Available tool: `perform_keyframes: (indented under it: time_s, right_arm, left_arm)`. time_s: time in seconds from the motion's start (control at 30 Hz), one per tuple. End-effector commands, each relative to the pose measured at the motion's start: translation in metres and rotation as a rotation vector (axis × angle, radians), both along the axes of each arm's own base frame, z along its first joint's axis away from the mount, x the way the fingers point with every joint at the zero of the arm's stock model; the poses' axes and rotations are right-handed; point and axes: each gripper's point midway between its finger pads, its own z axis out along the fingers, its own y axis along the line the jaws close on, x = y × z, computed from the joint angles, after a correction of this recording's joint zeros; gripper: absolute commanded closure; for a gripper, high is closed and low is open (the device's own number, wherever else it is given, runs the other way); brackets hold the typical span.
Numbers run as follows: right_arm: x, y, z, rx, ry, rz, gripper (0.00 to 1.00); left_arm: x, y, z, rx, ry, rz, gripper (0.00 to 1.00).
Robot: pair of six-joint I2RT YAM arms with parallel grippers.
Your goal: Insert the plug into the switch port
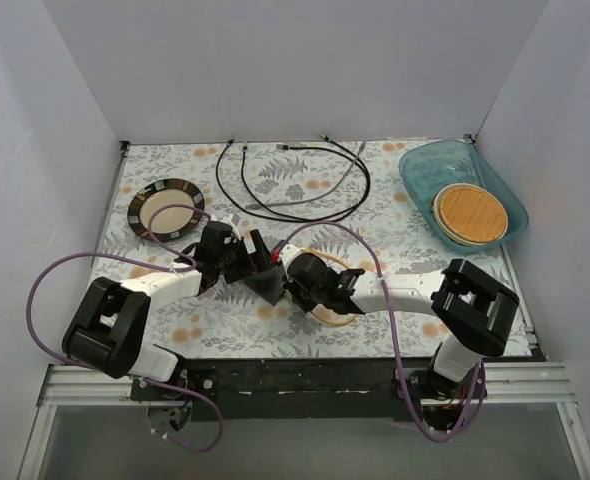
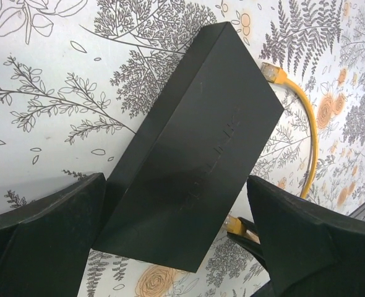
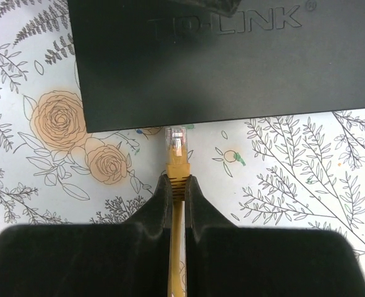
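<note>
Top external view, going left to right: a round dark-rimmed plate sits at the back left of the flower-print table, showing its cream middle. Thin black cables lie looped at the back centre, and I cannot tell their number. At the back right, a clear blue-green tub holds a round tan disc.

Both arms meet mid-table over the switch, which lies flat on the cloth, tilted in the left wrist view. The left gripper is spread wide and straddles the box. One finger is close against each long side, but whether either presses on it cannot be told.

A yellow cable curves just beside the switch on the right. It has a plug at each end, making two.

In the right wrist view, the right gripper is clenched on the yellow boot of one plug. The plug's clear tip points straight at the switch's near edge and reaches it. The sockets are hidden under that edge, so it cannot be told whether the tip is inside one. Nothing lies between the plug and the box.

Counted: one plate, one tub, one disc, one switch, one yellow cable.
</note>
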Motion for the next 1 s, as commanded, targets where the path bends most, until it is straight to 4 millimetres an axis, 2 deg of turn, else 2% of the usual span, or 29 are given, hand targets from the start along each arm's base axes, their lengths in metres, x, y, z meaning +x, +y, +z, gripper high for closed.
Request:
perform_keyframes:
  time_s: [0.0,0.17,0.27,0.97]
  right_arm:
    - [0.006,0.002,0.009,-0.001,-0.059,-0.032,0.99]
    - [0.008,0.002,0.011,-0.055,-0.150,-0.050,0.99]
    - [0.001,-0.002,0.003,-0.122,-0.173,-0.043,0.99]
    - [-0.002,0.002,-0.001,-0.130,-0.208,-0.049,0.99]
  left_arm:
    - [-0.007,-0.005,0.018,-0.063,-0.023,-0.015,0.02]
    - [-0.007,-0.004,0.016,-0.059,-0.016,-0.007,0.02]
    - [-0.007,-0.005,0.016,-0.061,-0.009,-0.005,0.02]
    - [-0.006,-0.005,0.007,-0.052,0.006,-0.001,0.02]
